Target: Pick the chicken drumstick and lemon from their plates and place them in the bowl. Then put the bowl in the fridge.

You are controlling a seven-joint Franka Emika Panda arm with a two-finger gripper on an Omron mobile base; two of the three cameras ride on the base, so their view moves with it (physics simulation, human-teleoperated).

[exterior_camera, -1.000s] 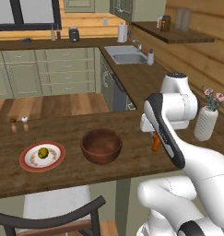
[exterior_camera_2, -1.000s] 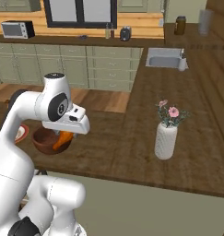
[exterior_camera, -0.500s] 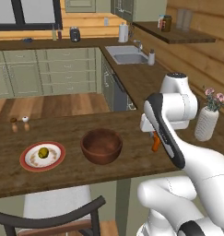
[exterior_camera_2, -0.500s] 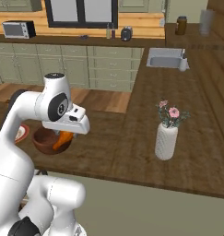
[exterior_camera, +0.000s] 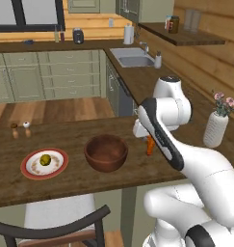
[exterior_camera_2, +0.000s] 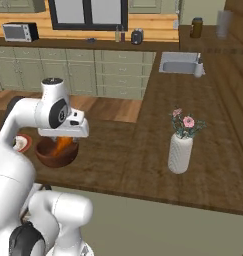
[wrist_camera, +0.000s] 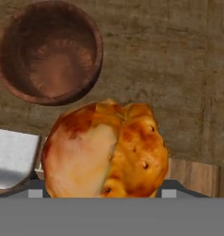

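Observation:
My gripper (exterior_camera: 148, 140) is shut on the chicken drumstick (exterior_camera: 149, 146), an orange-brown glossy chunk that hangs just above the wooden counter. The drumstick (wrist_camera: 106, 152) looms large in the hand view and hides the fingertips. The dark wooden bowl (exterior_camera: 106, 152) stands empty on the counter to the left of the gripper, apart from it; it is the bowl (wrist_camera: 49, 50) at the upper left of the hand view. Further left, the lemon (exterior_camera: 45, 159) lies on the red-rimmed plate (exterior_camera: 29, 170). In the right base view the drumstick (exterior_camera_2: 63, 145) hangs in front of the bowl (exterior_camera_2: 55, 155). The fridge is out of view.
A white vase of pink flowers (exterior_camera: 215, 128) stands on the counter to the right of the arm. Two small shakers (exterior_camera: 20, 129) sit at the counter's far left. A dark chair back (exterior_camera: 56, 226) rises below the counter's near edge. A sink (exterior_camera: 133, 60) lies further back.

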